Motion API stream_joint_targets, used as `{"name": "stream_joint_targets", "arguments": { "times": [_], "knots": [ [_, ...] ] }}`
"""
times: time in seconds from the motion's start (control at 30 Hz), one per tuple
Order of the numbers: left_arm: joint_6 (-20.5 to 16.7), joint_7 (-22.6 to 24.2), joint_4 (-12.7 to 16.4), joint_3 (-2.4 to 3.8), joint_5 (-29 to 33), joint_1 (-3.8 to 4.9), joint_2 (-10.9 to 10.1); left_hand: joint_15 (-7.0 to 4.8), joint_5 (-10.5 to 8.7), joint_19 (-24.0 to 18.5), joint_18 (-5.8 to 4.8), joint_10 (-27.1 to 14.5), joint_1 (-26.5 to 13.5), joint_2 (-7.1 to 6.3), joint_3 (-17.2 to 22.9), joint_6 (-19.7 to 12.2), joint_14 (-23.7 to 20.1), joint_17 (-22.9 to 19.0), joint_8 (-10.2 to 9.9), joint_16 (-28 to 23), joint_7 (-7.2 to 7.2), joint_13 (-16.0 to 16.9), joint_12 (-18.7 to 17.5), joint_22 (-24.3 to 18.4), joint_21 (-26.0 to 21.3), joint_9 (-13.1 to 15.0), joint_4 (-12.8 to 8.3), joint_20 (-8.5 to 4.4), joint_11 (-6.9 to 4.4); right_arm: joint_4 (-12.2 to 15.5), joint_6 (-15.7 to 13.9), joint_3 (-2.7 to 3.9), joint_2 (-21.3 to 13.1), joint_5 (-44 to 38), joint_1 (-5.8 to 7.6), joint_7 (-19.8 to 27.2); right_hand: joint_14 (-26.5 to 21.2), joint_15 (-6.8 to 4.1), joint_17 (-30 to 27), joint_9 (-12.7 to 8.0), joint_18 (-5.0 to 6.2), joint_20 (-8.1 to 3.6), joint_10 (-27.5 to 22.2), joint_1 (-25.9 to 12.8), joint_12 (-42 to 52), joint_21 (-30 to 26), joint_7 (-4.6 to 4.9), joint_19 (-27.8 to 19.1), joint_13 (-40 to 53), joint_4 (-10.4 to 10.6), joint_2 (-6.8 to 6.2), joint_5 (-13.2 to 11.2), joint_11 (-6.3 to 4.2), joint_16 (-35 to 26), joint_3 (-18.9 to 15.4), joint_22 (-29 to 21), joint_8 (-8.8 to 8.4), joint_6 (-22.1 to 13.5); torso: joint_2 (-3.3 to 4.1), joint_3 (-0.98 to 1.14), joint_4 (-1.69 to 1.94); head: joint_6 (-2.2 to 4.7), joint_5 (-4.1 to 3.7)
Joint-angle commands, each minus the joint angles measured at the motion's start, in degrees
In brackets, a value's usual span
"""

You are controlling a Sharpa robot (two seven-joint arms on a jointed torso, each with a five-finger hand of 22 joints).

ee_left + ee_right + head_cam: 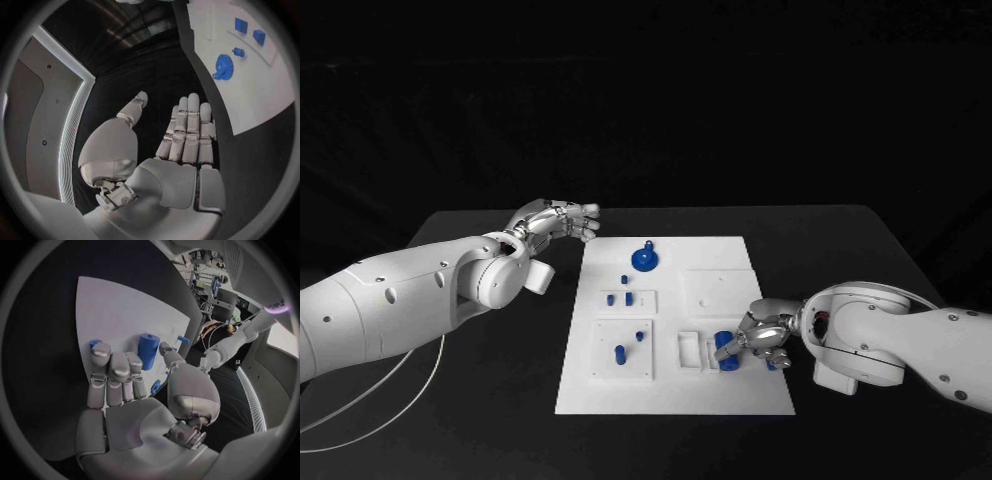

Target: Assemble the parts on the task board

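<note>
The right hand [759, 338] hovers over the near right part of the task board [718, 395], fingers closing above a blue cylinder [726, 350] — in the right wrist view the blue cylinder [148, 351] stands upright between the thumb and the other fingers [112, 371], but this hand [134, 405] is not yet holding it. The cylinder sits just beside a raised white rectangular frame [691, 349] on the board, on that frame's right side.

Further out on the board, 2 small blue pegs [630, 341] stand in the square plate on the near left; whether they are fully seated I cannot tell. Beyond them, 2 small blue blocks [620, 298] lie on a smaller raised plate. At the far end a blue gear [646, 258] lies flat on the board, with a tiny blue piece [625, 279] near it.

The left hand [557, 222] hovers off the board's far left corner, above the black table [502, 380] — the left wrist view shows this hand [178, 150] flat and empty, fingers straight and side by side, thumb held apart, with the gear [222, 66] well ahead of it.
</note>
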Motion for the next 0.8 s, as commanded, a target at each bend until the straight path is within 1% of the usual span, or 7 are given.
{"name": "stream_joint_targets", "arguments": {
  "times": [0.03,0.1,0.2,0.3,0.37,0.47,0.8],
  "knots": [
    [0.39,0.64,0.13,0.03,0.35,-0.04,-0.02,0.05,0.39,0.01,0.81,-0.44,-0.24,0.18,-0.10,-0.20,0.34,0.10,0.17,-0.39,-0.04,-0.02,-0.20,0.07,-0.21,-0.07,-0.08,-0.18,-0.05,-0.16,-0.11,-0.34,0.16,-1.14,-0.40,-0.83,0.13,-0.10,-0.15,-0.29,3.06,0.15,0.47,0.53,0.06,0.26,0.19,0.22,-0.07,-0.29,0.88,-0.43,0.06,0.31,0.73,0.86,-0.38,0.25,0.01,0.00,-0.04,-0.10,0.16],
    [0.43,0.60,0.14,0.03,0.35,-0.04,-0.03,0.05,0.40,0.01,0.81,-0.44,-0.24,0.18,-0.10,-0.20,0.34,0.11,0.17,-0.39,-0.03,-0.02,-0.21,0.07,-0.22,-0.07,-0.09,-0.18,-0.05,-0.18,-0.35,-0.35,0.16,-1.14,-0.41,-0.89,0.17,-0.09,-0.28,-0.29,3.06,0.30,0.55,1.25,0.03,0.34,0.19,0.30,-0.12,-0.27,1.24,-1.13,0.06,0.33,1.94,0.81,-0.41,0.46,0.01,-0.01,-0.06,-0.17,0.20],
    [0.40,0.59,0.12,0.03,0.35,-0.04,-0.05,0.05,0.40,0.02,0.81,-0.45,-0.25,0.22,-0.10,-0.21,0.35,0.12,0.16,-0.41,-0.03,-0.02,-0.21,0.08,-0.22,-0.08,-0.09,-0.18,-0.05,-0.23,-0.82,-0.36,0.19,-1.14,-0.41,-0.71,0.30,-0.07,-0.56,-0.30,3.06,0.60,1.01,2.06,-0.03,0.68,0.19,0.78,-0.26,1.01,0.65,0.73,0.03,0.44,5.28,0.75,-0.49,0.92,0.03,-0.02,-0.06,-0.17,0.25],
    [0.41,0.54,0.06,0.03,0.35,-0.04,-0.03,0.05,0.41,0.02,0.81,-0.45,-0.25,0.26,-0.09,-0.22,0.35,0.14,0.16,-0.42,-0.03,-0.02,-0.21,0.09,-0.22,-0.08,-0.10,-0.18,-0.05,-0.21,-1.32,-0.36,0.17,-1.08,-0.41,-0.62,0.35,-0.08,-0.77,-0.27,3.06,0.79,1.32,2.20,-0.06,0.90,0.15,0.92,-0.32,1.97,0.54,0.61,0.03,0.55,7.44,0.74,-0.55,1.22,0.04,-0.03,-0.06,-0.16,0.28],
    [0.43,0.51,0.09,0.03,0.35,-0.04,-0.05,0.05,0.41,0.02,0.81,-0.45,-0.26,0.31,-0.09,-0.23,0.36,0.16,0.16,-0.44,-0.02,-0.02,-0.22,0.09,-0.23,-0.09,-0.10,-0.17,-0.04,-0.09,-1.46,-0.36,0.08,-0.65,-0.41,-0.49,0.39,-0.13,-0.94,-0.22,3.06,0.89,1.57,2.69,-0.04,1.00,0.06,0.97,-0.32,2.89,0.40,-1.69,-0.01,0.63,9.76,0.70,-0.54,1.53,0.03,-0.02,-0.04,-0.20,0.32],
    [0.41,0.44,0.03,0.03,0.35,-0.04,-0.10,0.05,0.41,0.03,0.81,-0.45,-0.26,0.33,-0.09,-0.23,0.36,0.17,0.16,-0.45,-0.02,-0.02,-0.22,0.10,-0.23,-0.09,-0.10,-0.17,-0.04,0.18,-1.79,-0.35,-0.06,0.59,-0.41,-0.33,0.48,-0.16,-1.35,-0.16,3.06,1.10,2.04,3.94,-0.19,1.31,0.01,1.27,-0.49,6.00,-2.21,-6.82,-0.09,0.85,17.02,0.63,-0.63,2.08,0.03,-0.01,-0.01,-0.21,0.35],
    [0.55,0.28,-0.05,0.03,0.35,-0.04,-0.05,0.05,0.48,0.04,0.82,-0.46,-0.15,0.42,-0.03,-0.26,0.37,0.24,0.16,-0.51,-0.01,-0.03,-0.23,0.14,-0.25,-0.11,-0.22,-0.18,-0.04,2.34,-3.51,-0.25,-1.45,6.85,0.11,0.81,0.44,-0.19,-1.61,0.07,3.06,1.33,2.20,2.92,-0.35,1.72,-0.03,1.32,-0.62,6.25,-3.47,-5.40,-0.12,1.08,17.56,0.72,-0.58,2.41,0.02,-0.05,-0.05,-0.23,0.44]
  ]
}}
